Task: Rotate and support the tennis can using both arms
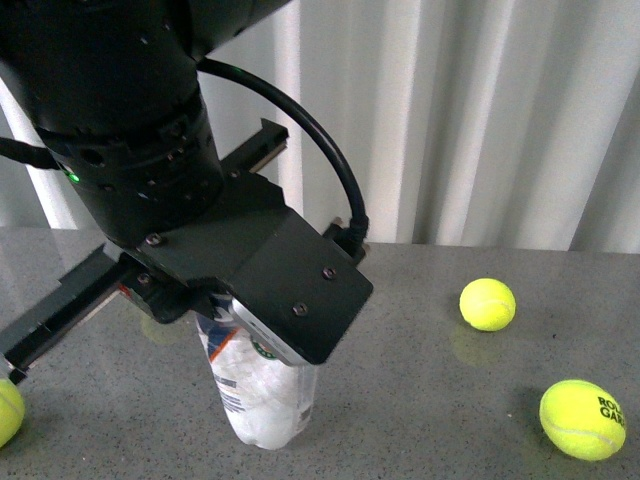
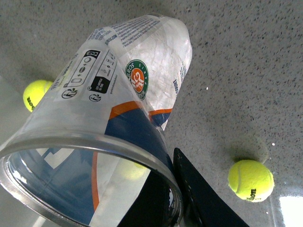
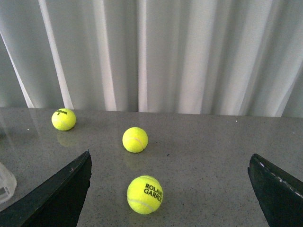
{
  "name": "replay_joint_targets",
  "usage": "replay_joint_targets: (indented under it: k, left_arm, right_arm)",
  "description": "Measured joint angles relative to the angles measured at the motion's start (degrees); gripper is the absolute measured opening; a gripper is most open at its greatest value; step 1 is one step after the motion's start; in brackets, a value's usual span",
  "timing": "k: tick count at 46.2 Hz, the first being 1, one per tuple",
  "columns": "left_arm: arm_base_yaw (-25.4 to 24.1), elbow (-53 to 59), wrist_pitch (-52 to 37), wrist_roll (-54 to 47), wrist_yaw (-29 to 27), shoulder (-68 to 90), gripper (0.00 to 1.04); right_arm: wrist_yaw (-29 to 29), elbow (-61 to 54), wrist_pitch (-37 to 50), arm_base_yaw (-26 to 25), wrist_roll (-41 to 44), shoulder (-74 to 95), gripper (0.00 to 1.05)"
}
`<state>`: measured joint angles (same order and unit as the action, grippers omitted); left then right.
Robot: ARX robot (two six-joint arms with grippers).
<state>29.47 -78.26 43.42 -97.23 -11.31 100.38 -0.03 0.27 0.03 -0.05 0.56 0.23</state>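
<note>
The tennis can (image 1: 262,395) is a clear tube with a navy, white and orange label, standing nearly upright over the grey table (image 1: 420,400). I cannot tell whether its lower end touches the table. My left gripper (image 1: 232,312) is shut on its upper part. In the left wrist view the can (image 2: 128,94) points away from its open rim, with one black finger (image 2: 199,198) against its side. A clear sliver of the can (image 3: 5,184) shows in the right wrist view. My right gripper (image 3: 168,203) is open above the table, holding nothing. It is outside the front view.
Yellow tennis balls lie on the table: two to the right (image 1: 487,304) (image 1: 582,419) and one at the left edge (image 1: 8,410). A Roland Garros ball (image 3: 145,194) lies between the right gripper's fingers. White curtains (image 1: 470,110) hang behind the table.
</note>
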Motion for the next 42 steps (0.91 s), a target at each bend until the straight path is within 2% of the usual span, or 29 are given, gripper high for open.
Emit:
replay_joint_targets:
  k: [8,28,38,42]
  left_arm:
    - [1.3,0.1,-0.3,1.1,1.7,1.2,0.04]
    - [2.9,-0.2,-4.6,1.3,1.6,3.4,0.04]
    - [3.1,-0.2,-6.3,1.2,2.3,4.0,0.32]
    - [3.2,-0.2,-6.2,1.3,2.5,4.0,0.50]
  right_arm:
    - [0.0,0.0,0.0,0.0,0.0,0.0,0.98]
    - [0.0,0.0,0.0,0.0,0.0,0.0,0.98]
    - [0.0,0.0,0.0,0.0,0.0,0.0,0.98]
    - [0.0,0.0,0.0,0.0,0.0,0.0,0.98]
